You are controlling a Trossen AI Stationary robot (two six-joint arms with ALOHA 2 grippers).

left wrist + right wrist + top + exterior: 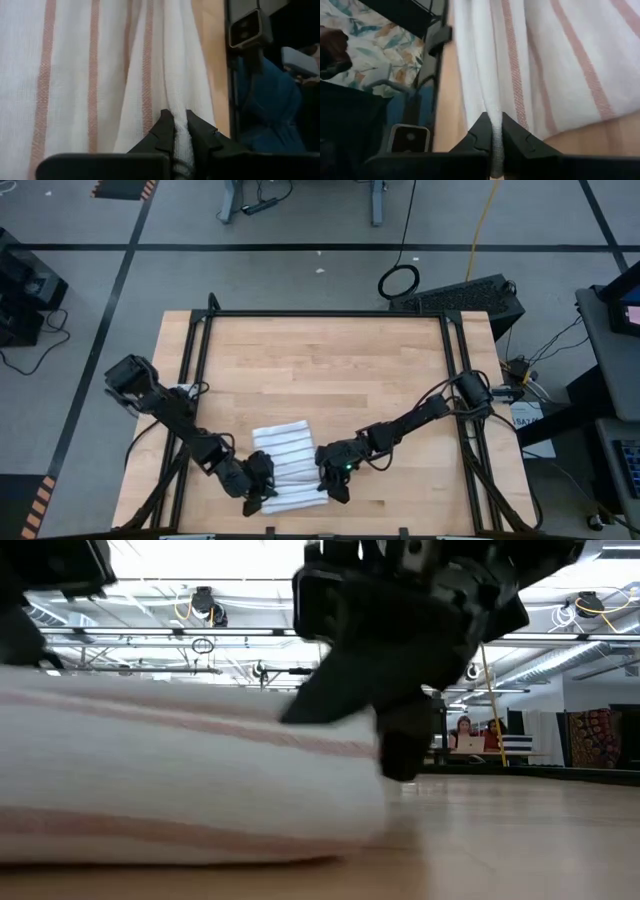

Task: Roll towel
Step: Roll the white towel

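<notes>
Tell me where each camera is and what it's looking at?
High view: above the table, looking straight down; both arms show, left pincer and right pincer at the towel.
Low view: at tabletop height, looking across; the towel and a dark pincer from above.
Left wrist view: on the left arm, its pincer shut on the towel.
Right wrist view: on the right arm, its pincer shut on the towel.
All views share the towel.

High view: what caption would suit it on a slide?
Both claws, left and right, pinch the striped towel's near edge.
</notes>
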